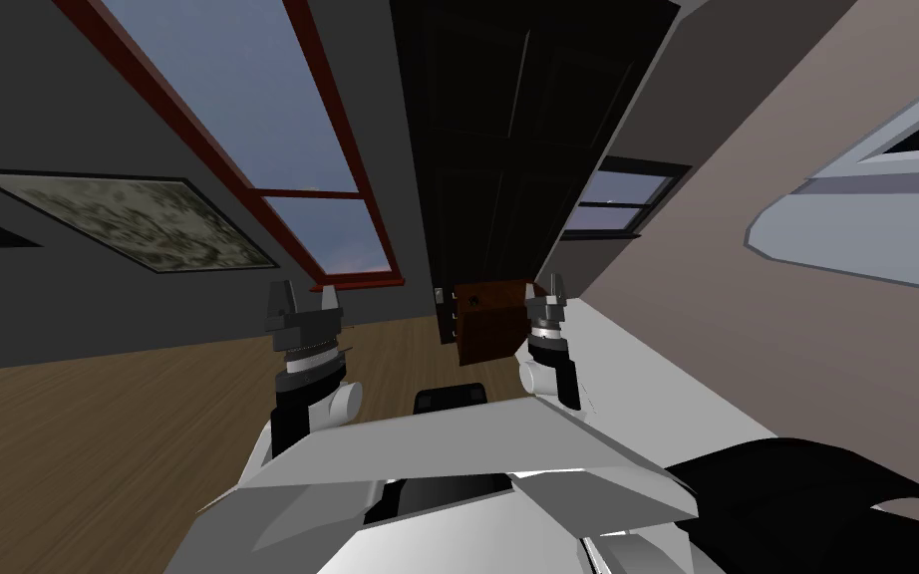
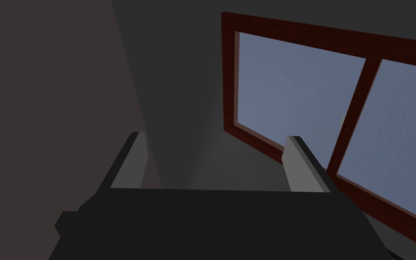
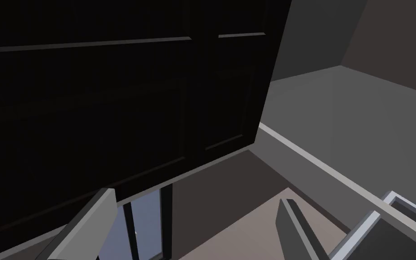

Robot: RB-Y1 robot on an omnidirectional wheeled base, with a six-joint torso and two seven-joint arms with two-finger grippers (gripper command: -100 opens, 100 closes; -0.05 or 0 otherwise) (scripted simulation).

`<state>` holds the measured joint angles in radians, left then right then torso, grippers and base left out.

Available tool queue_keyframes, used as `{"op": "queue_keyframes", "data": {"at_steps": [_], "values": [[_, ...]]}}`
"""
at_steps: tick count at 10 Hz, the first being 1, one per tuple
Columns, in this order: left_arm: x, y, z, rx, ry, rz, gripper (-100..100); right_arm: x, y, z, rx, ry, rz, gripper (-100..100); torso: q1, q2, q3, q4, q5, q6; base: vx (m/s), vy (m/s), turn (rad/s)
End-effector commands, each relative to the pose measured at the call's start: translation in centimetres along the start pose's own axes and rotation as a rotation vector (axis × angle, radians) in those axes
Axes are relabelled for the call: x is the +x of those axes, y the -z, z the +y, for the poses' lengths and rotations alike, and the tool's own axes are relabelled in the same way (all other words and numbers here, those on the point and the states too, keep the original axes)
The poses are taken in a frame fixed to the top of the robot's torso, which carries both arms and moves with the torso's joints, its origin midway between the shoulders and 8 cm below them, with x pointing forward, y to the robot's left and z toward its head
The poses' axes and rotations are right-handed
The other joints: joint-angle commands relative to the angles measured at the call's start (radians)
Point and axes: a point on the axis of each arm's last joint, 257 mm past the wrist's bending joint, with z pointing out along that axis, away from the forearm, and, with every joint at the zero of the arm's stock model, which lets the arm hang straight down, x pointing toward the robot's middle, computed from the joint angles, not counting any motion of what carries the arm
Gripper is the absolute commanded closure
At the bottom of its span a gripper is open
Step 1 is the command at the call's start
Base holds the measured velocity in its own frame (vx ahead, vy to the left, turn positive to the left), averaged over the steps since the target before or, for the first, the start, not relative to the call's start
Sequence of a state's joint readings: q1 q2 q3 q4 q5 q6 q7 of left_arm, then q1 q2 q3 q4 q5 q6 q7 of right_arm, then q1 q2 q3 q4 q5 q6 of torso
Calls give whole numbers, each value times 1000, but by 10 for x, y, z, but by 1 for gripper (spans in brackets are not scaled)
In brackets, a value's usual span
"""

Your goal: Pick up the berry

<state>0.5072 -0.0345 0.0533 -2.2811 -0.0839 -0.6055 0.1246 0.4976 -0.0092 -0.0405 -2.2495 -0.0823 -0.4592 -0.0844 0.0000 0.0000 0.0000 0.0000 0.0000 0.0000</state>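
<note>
Both arms are sticking up in front of the robot. The left tool (image 1: 304, 299) is sitting wide open, blades apart, gripping nothing. The right tool (image 1: 548, 291) is doing the same, pointing at a dark panelled door (image 3: 112, 90). A boxy brown wooden cabinet (image 1: 492, 321) is standing just past it, near the far end of a long flat white worktop (image 1: 637, 379). Can't tell where the berry is lying or which way it's pointing.
</note>
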Motion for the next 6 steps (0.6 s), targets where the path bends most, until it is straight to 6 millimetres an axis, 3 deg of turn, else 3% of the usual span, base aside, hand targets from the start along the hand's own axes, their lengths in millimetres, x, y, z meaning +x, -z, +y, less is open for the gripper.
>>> {"op": "queue_keyframes", "data": {"at_steps": [1, 6], "values": [[0, 0, 0, 0, 0, 0, 0, 5, -4, -4, 18, -29, 32, -100, 0, 0, 0, 0, 0, 0, 8, -18, -4], [0, 0, 0, 0, 0, 0, 0, 20, -21, -23, 99, -197, 87, -100, -3, -2, -1, 0, -1, 0, 25, -41, -3]]}}
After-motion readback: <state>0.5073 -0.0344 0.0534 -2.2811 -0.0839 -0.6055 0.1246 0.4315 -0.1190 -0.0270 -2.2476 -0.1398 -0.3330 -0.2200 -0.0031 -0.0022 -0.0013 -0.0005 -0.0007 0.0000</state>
